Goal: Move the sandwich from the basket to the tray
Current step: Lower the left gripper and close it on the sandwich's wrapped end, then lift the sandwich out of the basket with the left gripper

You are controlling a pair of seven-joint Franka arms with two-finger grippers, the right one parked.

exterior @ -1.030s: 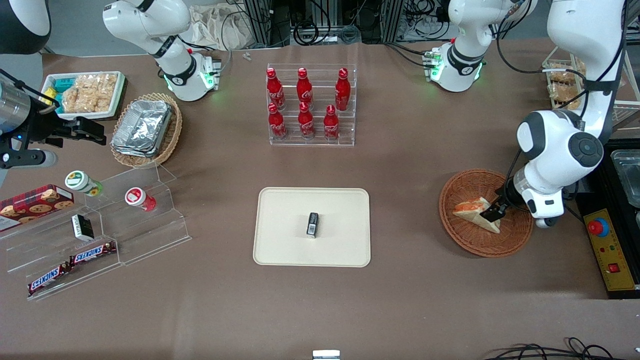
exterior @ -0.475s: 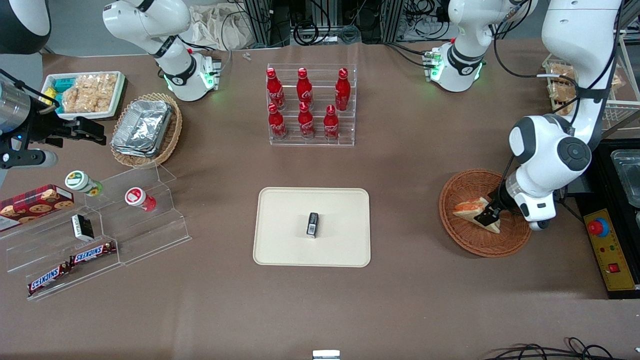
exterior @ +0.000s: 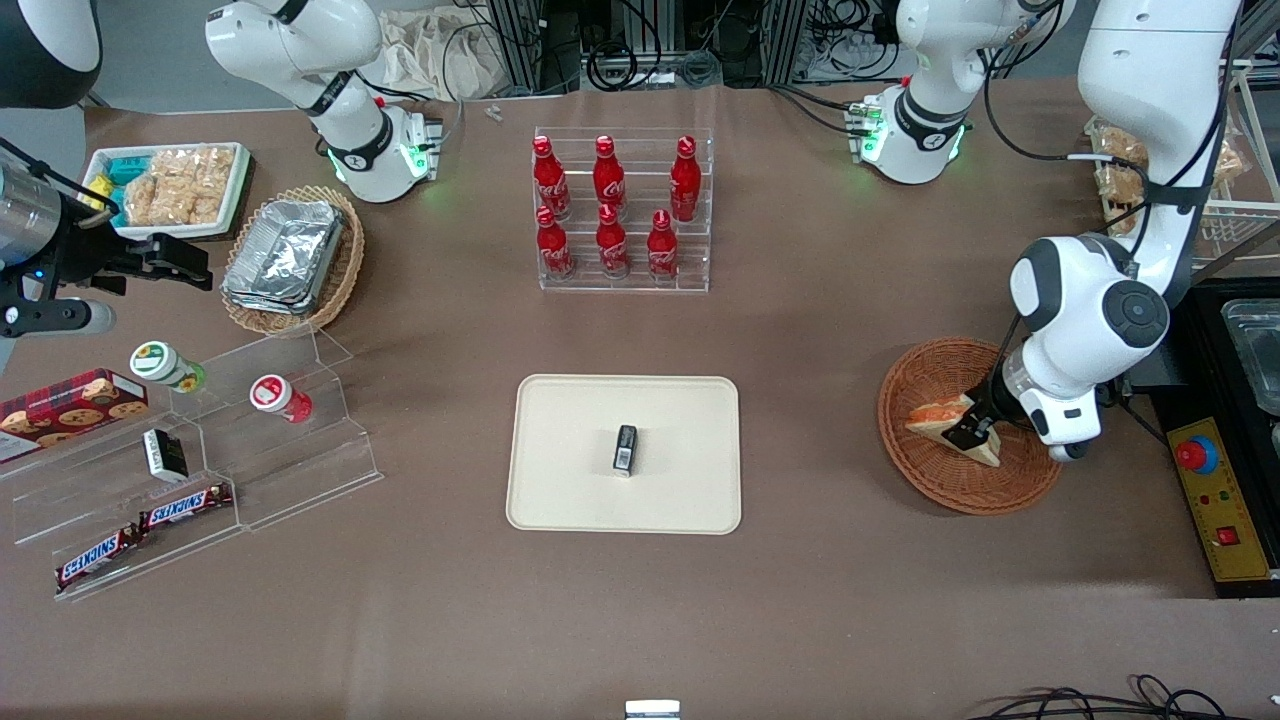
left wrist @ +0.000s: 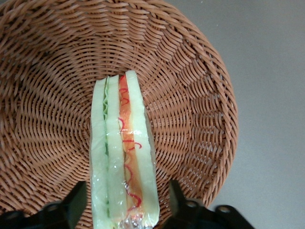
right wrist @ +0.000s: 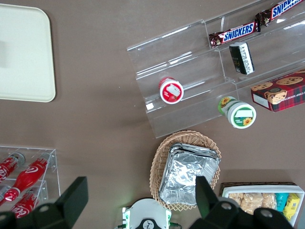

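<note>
The sandwich (exterior: pixel 935 415), a wrapped white-bread wedge with red-orange and green layers, lies in the round reddish-brown basket (exterior: pixel 960 490) toward the working arm's end of the table. My gripper (exterior: pixel 968 432) is low inside the basket, over the wedge's thicker end. In the left wrist view the sandwich (left wrist: pixel 124 152) runs between the two black fingers (left wrist: pixel 76 205), with a gap of wicker showing on each side, so my gripper (left wrist: pixel 126 202) is open around it, not touching. The cream tray (exterior: pixel 560 430) lies mid-table, nearer the basket than the parked arm.
A small black packet (exterior: pixel 625 448) stands on the tray's middle. A clear rack of red bottles (exterior: pixel 620 210) stands farther from the front camera than the tray. A yellow control box with a red button (exterior: pixel 1210 490) sits beside the basket at the table's end.
My gripper has slid a little along the sandwich toward the tray and the arm's elbow has shifted the same way. The sandwich and basket have not moved.
</note>
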